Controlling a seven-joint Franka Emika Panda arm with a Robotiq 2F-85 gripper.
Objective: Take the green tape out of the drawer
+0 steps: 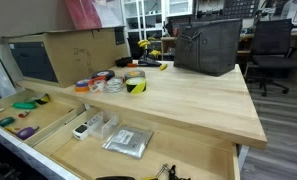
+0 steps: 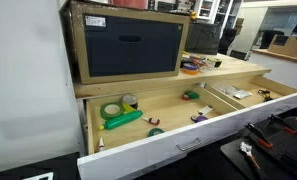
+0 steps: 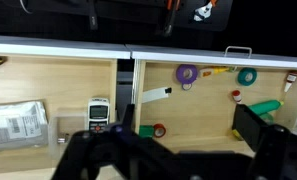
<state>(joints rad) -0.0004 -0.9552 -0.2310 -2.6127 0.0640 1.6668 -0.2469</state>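
Note:
Two drawers stand pulled out side by side under the wooden desk. The green tape [image 3: 247, 76] is a small green ring lying flat in one drawer near the white front edge; an exterior view shows this green tape [image 2: 155, 131] close to the front too. My gripper [image 3: 186, 125] hovers above that drawer, open and empty. Its dark fingers [image 3: 250, 124] frame bare wood, and the tape lies apart from them, toward the front and beside the right finger.
The same drawer holds a purple roll [image 3: 186, 73], a small red-and-white bottle [image 3: 236, 96], a flat bright-green object [image 3: 266, 106] and a red roll [image 3: 159, 130]. A plastic bag [image 3: 13, 122] lies in the other drawer. A cardboard box [image 2: 128, 45] and tape rolls [image 1: 113, 82] stand on the desktop.

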